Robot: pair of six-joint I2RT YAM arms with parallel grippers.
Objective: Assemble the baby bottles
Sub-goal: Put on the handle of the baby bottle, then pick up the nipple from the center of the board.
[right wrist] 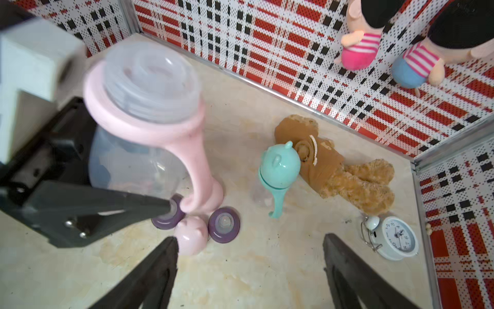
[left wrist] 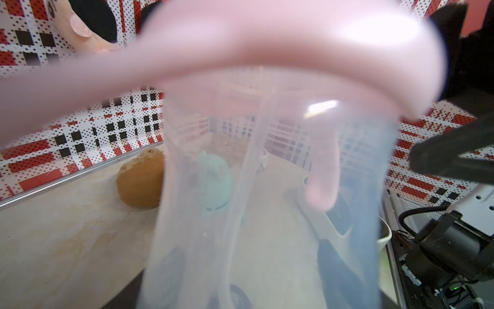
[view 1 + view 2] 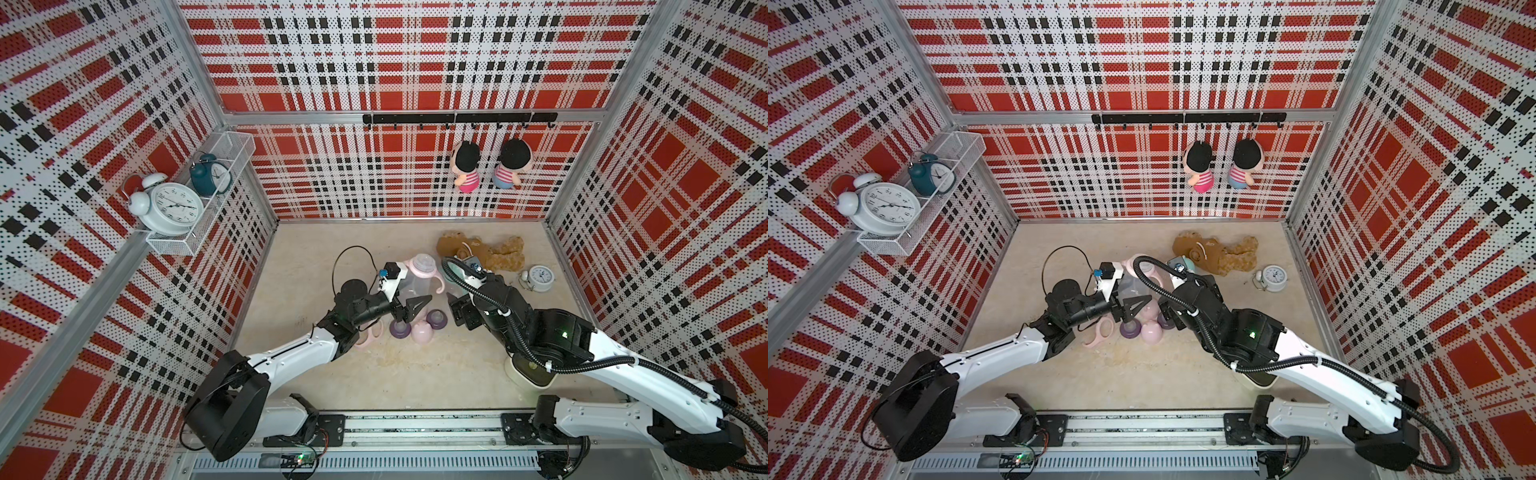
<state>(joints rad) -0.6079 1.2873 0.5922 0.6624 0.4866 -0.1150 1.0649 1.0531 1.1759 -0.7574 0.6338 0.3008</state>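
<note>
Baby bottle clamped in left fingers, right fingers apart

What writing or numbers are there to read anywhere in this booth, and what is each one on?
"1" to "12": hour numerals on the large white alarm clock in the wire basket.
Small print on that dial: too small to read.
On the small white alarm clock on the table: numerals too blurred to read.
On the teal alarm clock: numerals too small to read.
On the pink-handled baby bottle and teal-capped baby bottle: no lettering visible.
</note>
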